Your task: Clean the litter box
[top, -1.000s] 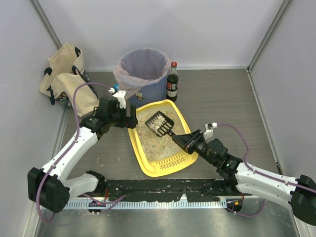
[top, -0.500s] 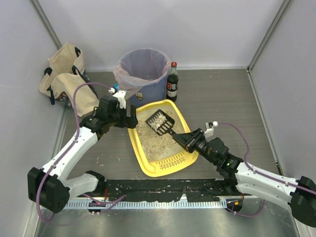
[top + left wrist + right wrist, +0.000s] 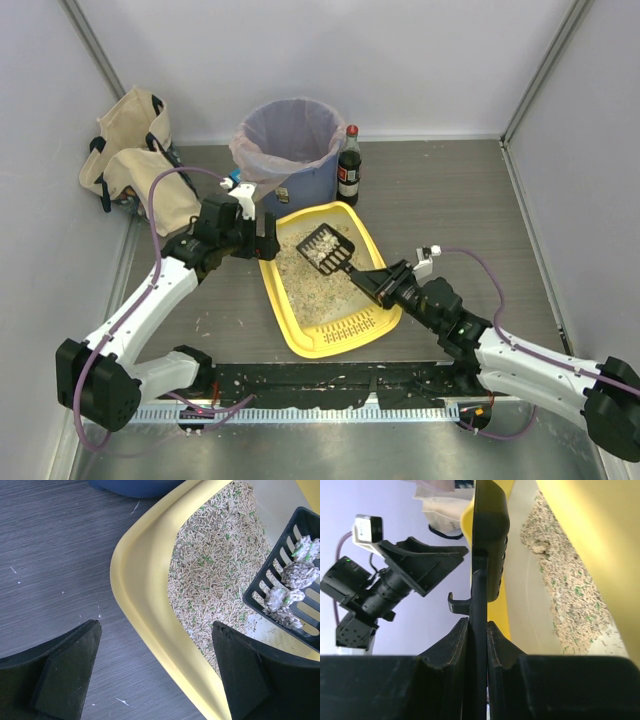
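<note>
The litter box (image 3: 270,288) lies just before the bin (image 3: 290,150); over its far half hangs the scoop (image 3: 323,248), clumps (image 3: 292,577) on its slots, handle pinched in the right gripper (image 3: 372,283) at the box's right rim. The left gripper (image 3: 262,238) gapes wide and empty over the box's left rim. This looks like the lift-and-sift step: next the scoop should travel level past the box's far end and tip into the bin.

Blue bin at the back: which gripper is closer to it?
Left. The left gripper sits just in front of the blue bin; the right gripper holds the scoop farther forward.
</note>
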Robot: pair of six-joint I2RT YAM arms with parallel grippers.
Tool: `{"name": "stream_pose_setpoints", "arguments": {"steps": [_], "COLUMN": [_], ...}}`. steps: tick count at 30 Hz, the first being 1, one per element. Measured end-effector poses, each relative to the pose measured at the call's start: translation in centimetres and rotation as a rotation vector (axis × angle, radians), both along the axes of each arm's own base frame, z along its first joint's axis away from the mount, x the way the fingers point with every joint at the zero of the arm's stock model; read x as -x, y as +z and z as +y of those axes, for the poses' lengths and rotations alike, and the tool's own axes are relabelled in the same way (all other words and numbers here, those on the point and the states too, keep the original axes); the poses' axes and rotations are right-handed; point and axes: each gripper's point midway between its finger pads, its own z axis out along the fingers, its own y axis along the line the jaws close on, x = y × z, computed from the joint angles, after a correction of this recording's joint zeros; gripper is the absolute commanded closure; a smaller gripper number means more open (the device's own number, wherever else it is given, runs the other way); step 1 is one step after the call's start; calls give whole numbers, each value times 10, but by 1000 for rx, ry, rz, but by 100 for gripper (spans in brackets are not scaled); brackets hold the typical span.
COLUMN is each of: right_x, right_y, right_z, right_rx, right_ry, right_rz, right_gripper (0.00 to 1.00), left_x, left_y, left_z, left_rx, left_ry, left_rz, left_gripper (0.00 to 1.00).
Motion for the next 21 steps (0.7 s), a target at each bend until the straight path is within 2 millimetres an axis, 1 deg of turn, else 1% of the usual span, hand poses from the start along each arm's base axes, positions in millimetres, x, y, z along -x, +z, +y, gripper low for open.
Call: {"name": "stream_pose_setpoints", "arguments": {"steps": [4, 6, 8, 12, 15, 19, 21], "right_x": [1, -1, -1, -2, -3, -2, -3], "right_y": [-9, -4, 5, 10, 9, 2, -7], "right_z": [3, -1, -3, 3, -2, 1, -2], "right_rx": [35, 23, 5, 41, 38, 55, 60], "right_ry": [22, 9, 4, 38, 23, 47, 37], "right_rz": [30, 16, -11, -9, -22, -4, 9], "right_gripper": [99, 99, 99, 99, 99, 99, 99], "left_x": [0, 0, 0, 0, 0, 1, 2], "left_y": [0, 0, 0, 0, 0, 0, 0], "left_z": [0, 0, 0, 0, 0, -1, -4], "left_rx": [0, 0, 0, 0, 1, 5, 15], "left_ry": [0, 0, 0, 0, -2, -6, -20], "left_rz": [0, 0, 0, 0, 1, 2, 8], "left_gripper": [3, 3, 3, 3, 3, 6, 6]}}
